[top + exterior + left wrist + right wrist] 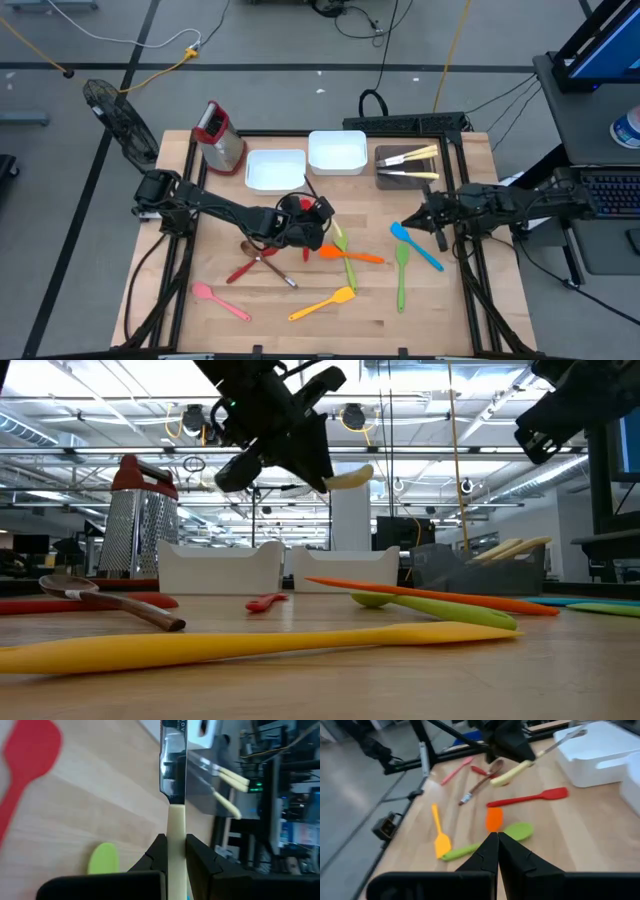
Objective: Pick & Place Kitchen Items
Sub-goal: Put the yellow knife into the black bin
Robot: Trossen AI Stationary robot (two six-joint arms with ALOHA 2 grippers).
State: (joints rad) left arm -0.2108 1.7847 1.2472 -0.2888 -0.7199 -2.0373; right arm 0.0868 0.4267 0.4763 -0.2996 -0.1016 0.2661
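Counts, near edge of the surface (420, 318) going far. Yellow spatula (322, 303): one, at 6 o'clock. Pink spatula (221, 301): one, at 7 o'clock. Green utensils: two, a green spoon (401, 272) at 4 o'clock and a green spatula (345, 258) near centre. Orange spatula (351, 255): one, lying across the green spatula. Red spatula (243, 271): one, crossed with one brown spoon (266, 262) at about 8 o'clock. Blue spatula (414, 244): one, at 3 o'clock. A small red utensil (265, 601) lies by the trays in the low view; type unclear.

Left pincer (312, 226), near centre and raised off the surface: fingers nearly closed, clenched on the pale handle of a steel knife (175, 795); the blade sticks out ahead of the fingers (202, 865) in the left wrist view. The low view shows the knife in the air, handle end poking out of the pincer.

Right pincer (422, 214), at 3 o'clock, just above the blue spatula's head: fingers pressed together, holding nothing, raised.

Far side: white trays (275, 169), two, side by side at 12 o'clock. Dark tray (388, 176): one, at 1 o'clock, holding three more pale-handled utensils (408, 157). Grater (217, 135) with red top: one, at 11 o'clock, upright.
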